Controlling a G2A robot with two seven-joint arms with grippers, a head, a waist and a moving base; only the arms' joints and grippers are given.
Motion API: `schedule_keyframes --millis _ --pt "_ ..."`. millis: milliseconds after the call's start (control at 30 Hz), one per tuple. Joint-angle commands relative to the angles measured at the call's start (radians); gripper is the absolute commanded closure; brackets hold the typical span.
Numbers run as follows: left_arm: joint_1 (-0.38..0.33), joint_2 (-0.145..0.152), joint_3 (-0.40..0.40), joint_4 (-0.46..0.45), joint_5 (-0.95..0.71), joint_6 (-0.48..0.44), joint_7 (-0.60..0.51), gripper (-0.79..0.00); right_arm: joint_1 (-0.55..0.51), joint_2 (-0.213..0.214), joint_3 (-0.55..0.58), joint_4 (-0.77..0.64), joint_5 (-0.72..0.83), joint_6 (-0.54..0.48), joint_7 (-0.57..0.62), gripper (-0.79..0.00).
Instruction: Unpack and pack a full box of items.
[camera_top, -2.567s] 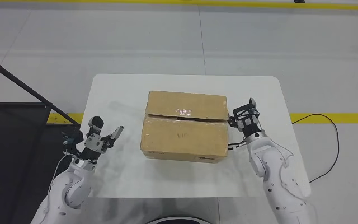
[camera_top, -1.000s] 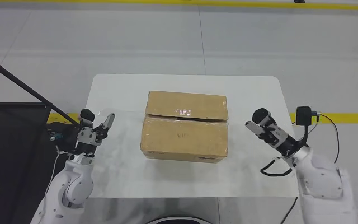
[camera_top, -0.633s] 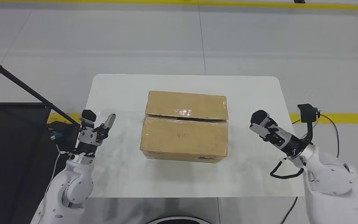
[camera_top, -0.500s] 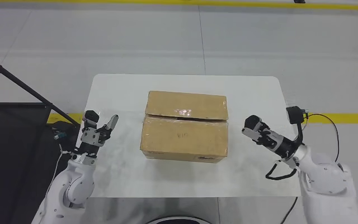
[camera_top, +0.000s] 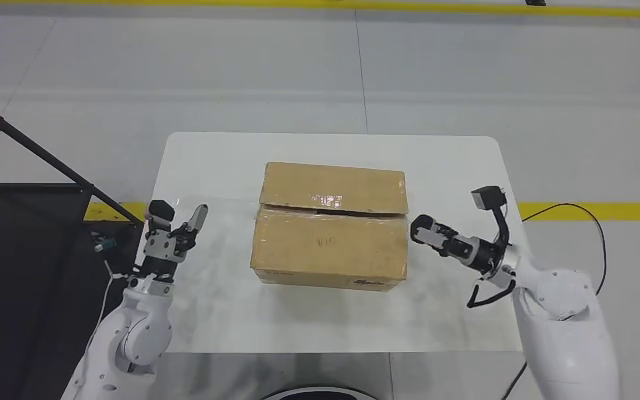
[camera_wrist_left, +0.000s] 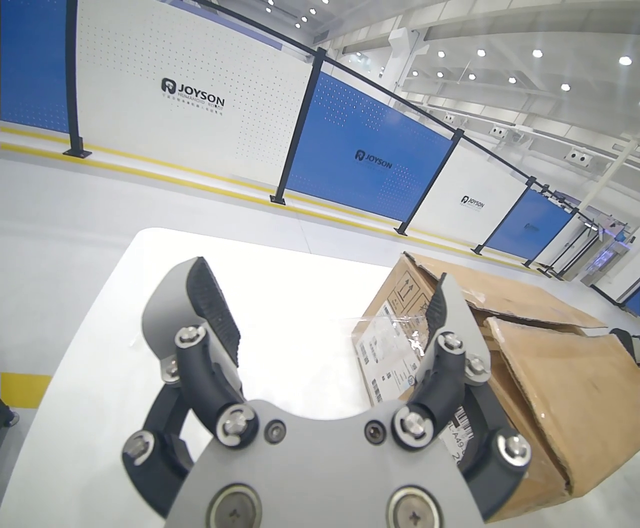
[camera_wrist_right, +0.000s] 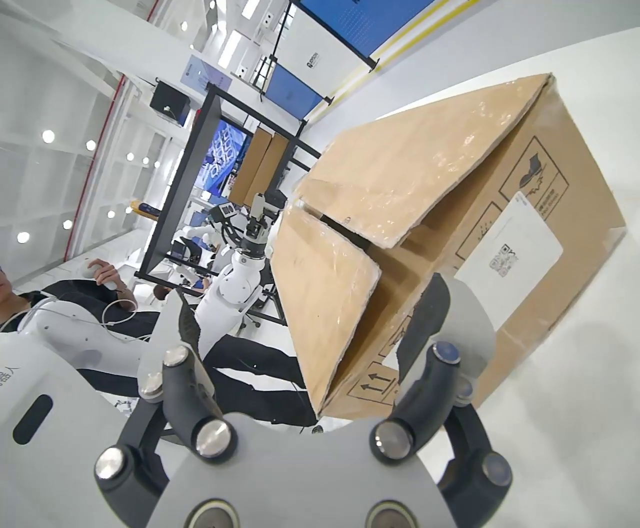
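A brown cardboard box (camera_top: 330, 225) lies mid-table, its two top flaps folded down and meeting at a seam. At the end facing my right gripper the flaps (camera_wrist_right: 325, 280) stand slightly raised above a white label (camera_wrist_right: 510, 250). My right gripper (camera_top: 416, 230) is open at that end, level with the top edge; the near flap's end edge lies between its fingers (camera_wrist_right: 435, 305), unpinched. My left gripper (camera_top: 177, 224) is open and empty over bare table, a short way off the box's (camera_wrist_left: 530, 345) other end, its pads (camera_wrist_left: 210, 295) wide apart.
The white table (camera_top: 450, 160) has bare surface all round the box. A black panel and slanted bar (camera_top: 45, 230) stand just off the table's left side. A black cable (camera_top: 590, 235) trails on the floor to the right.
The right arm swung out from the box to the table's right edge, then came back in until its gripper reached the box's right end. The left gripper only shifted slightly.
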Motion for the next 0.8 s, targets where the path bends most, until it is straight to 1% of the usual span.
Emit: schedule_keyframes --millis 0,100,300,400,467,533,600,767 --pt "0.002 -0.001 -0.002 -0.001 -0.001 0.000 0.000 -0.785 0.016 0.000 -0.019 0.017 0.039 -0.007 0.012 -0.785" --pt "0.004 -0.002 -0.004 -0.001 -0.002 0.000 0.002 -0.785 0.037 0.001 -0.034 0.030 0.091 -0.010 0.035 -0.785" --pt "0.007 -0.006 -0.002 -0.005 -0.002 -0.002 0.004 -0.785 0.040 0.007 -0.030 0.021 0.231 -0.030 0.103 -0.785" --pt "0.007 -0.007 0.003 -0.013 0.002 -0.013 0.004 -0.785 0.030 0.012 -0.024 0.006 0.324 -0.043 0.166 -0.785" --pt "0.006 -0.007 0.006 -0.021 0.005 -0.031 0.005 -0.785 0.020 0.016 -0.014 -0.004 0.394 -0.053 0.233 -0.785" --pt "0.007 -0.007 0.008 -0.029 0.013 -0.061 0.005 -0.785 0.007 0.024 -0.006 -0.048 0.427 -0.023 0.263 -0.785" --pt "0.009 -0.005 0.010 -0.037 0.027 -0.101 0.008 -0.785 -0.017 0.033 0.005 -0.104 0.424 -0.007 0.280 -0.785" --pt "0.020 0.002 0.008 -0.051 0.090 -0.244 0.010 -0.785 -0.094 0.061 0.020 -0.243 0.379 0.004 0.290 -0.785"
